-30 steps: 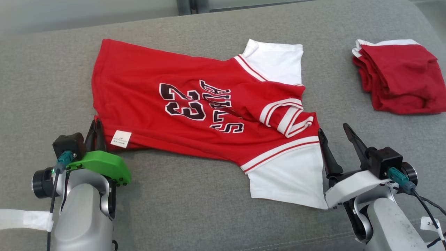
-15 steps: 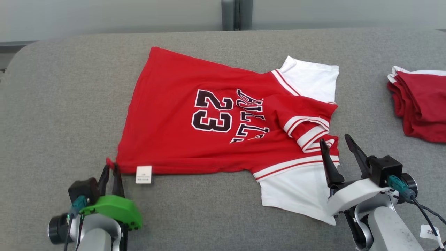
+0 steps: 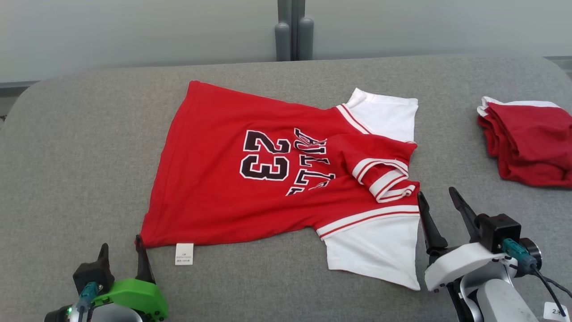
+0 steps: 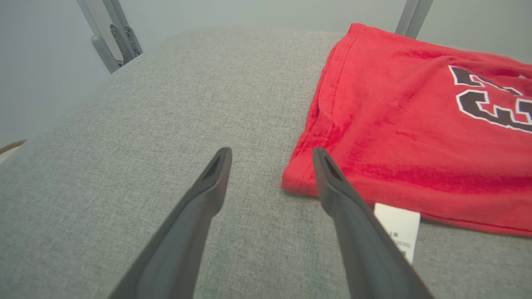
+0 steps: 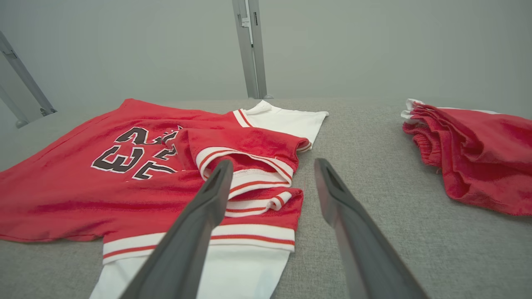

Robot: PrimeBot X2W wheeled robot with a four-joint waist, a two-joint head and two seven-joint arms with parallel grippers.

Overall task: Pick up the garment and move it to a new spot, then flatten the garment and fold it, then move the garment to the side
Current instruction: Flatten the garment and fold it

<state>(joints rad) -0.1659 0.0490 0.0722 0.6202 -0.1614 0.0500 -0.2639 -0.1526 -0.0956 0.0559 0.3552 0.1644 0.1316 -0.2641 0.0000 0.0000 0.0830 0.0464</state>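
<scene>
The grey worktop (image 3: 80,156) is carrying the red 23 jersey (image 3: 214,192) mid-surface, collar (image 3: 384,176) rumpled, apparently awaiting flattening. The left tool (image 3: 122,243) is gaping wide beside its hem corner (image 3: 146,238), the right tool (image 3: 436,193) likewise beside the collar.

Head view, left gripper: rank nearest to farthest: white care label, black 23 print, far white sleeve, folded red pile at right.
From the left gripper, at lower left:
1. White rectangular care label, just right of it, at the red jersey's hem.
2. Black "23" print, mid-jersey.
3. White fabric sleeve, jersey's far side.
4. Folded red-and-white cloth pile, far right.
</scene>
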